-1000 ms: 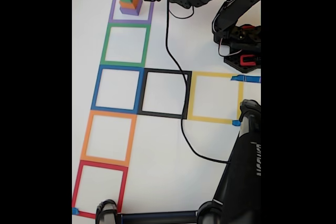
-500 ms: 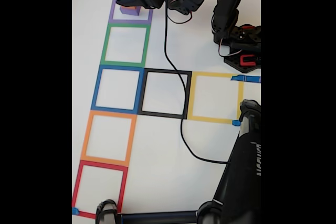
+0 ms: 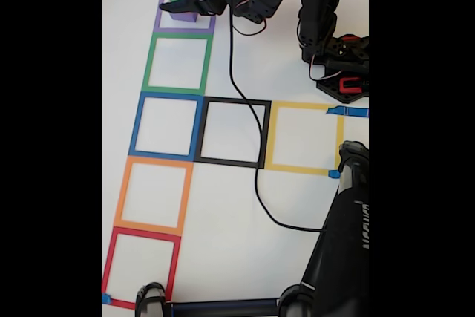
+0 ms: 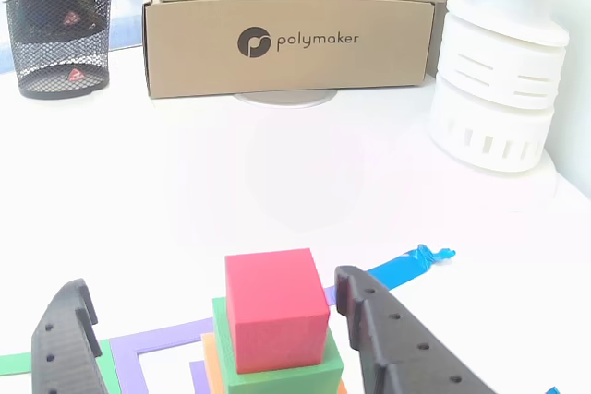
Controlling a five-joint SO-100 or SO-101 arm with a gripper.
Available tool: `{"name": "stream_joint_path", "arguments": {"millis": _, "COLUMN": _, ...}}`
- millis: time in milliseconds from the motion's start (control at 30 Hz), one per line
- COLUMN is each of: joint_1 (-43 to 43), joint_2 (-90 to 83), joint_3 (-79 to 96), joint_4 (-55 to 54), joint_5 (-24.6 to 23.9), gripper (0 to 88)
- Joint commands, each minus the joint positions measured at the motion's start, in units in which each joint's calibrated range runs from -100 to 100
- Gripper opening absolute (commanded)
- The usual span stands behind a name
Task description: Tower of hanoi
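Two cardboard boxes [image 4: 291, 20] stand beyond the stacked blocks [image 4: 275, 325], which the released claw [image 4: 217, 339] straddles.

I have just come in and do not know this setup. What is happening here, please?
A small black robot arm is playing Tower of Hanoi. Its gripper is open around the red block, which tops the stack over the green block in the purple tape square. The other coloured tape squares hold nothing.

Red block [image 4: 274, 306] on green [image 4: 314, 368] (claw [image 4: 217, 343] black).
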State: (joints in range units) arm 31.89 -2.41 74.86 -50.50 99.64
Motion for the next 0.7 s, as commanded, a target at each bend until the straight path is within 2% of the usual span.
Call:
{"name": "stream_joint_path", "arguments": {"millis": 0, "joint_1": -0.3, "joint_2": -0.1, "joint_3": -2.1, "joint_4": -1.2, "joint_5": 0.4, "gripper": 28.0}}
{"name": "stream_joint_path", "arguments": {"millis": 433, "joint_1": -0.5, "joint_2": 2.3, "joint_3": -2.2, "joint_4": -2.9, "joint_5": 0.4, "gripper": 24.8}}
{"name": "stream_joint_path", "arguments": {"millis": 667, "joint_1": -0.9, "joint_2": 2.4, "joint_3": -1.9, "joint_4": -2.9, "joint_5": 0.4, "gripper": 16.3}}
